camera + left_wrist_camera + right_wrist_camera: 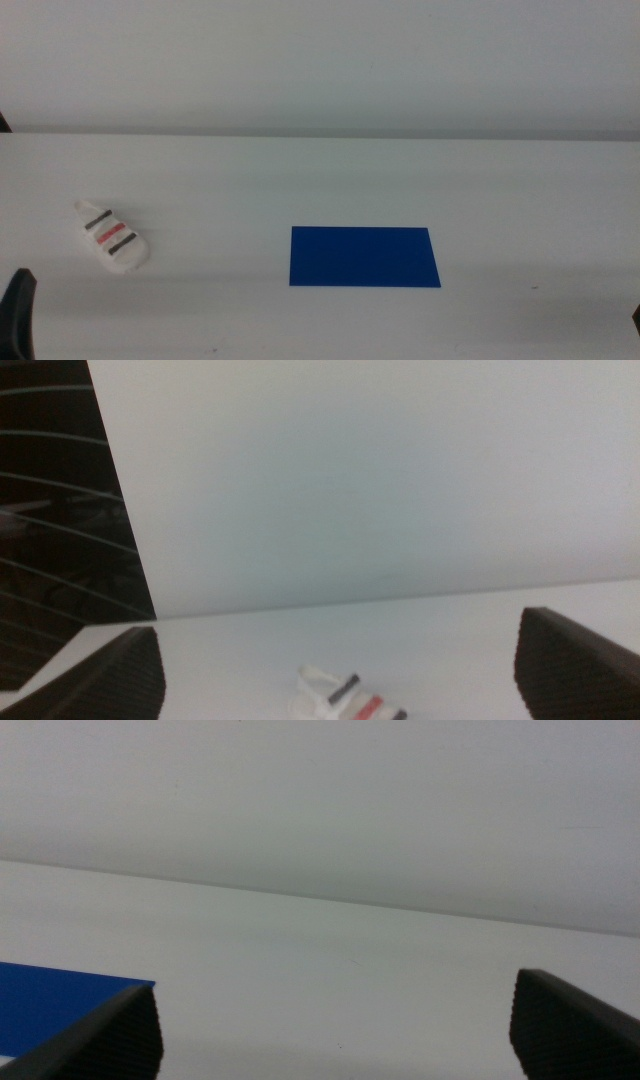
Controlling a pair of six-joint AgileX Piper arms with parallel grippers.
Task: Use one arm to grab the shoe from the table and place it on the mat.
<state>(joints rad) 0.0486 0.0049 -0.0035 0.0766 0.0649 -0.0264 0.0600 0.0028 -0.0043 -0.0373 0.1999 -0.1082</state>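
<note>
Toward left edge of bench (320, 180): shoe (112, 238), lying flat, untouched. At bench centre: mat (363, 256). Left gripper (340, 670) and right gripper (335, 1025): wide open, empty.

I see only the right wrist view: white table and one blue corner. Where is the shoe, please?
Observer: The shoe lies on the table, far to the left of the mat, not touching it.
Operator: Which hand is nearer to it?
Observer: The left hand, low at the near left corner. Its wrist view shows the shoe ahead, between its open jaws.
Operator: So my right hand, open beside the mat, is the far one. How does the shoe lie?
Observer: Straps up, at a slant to the mat's long edge.
</note>
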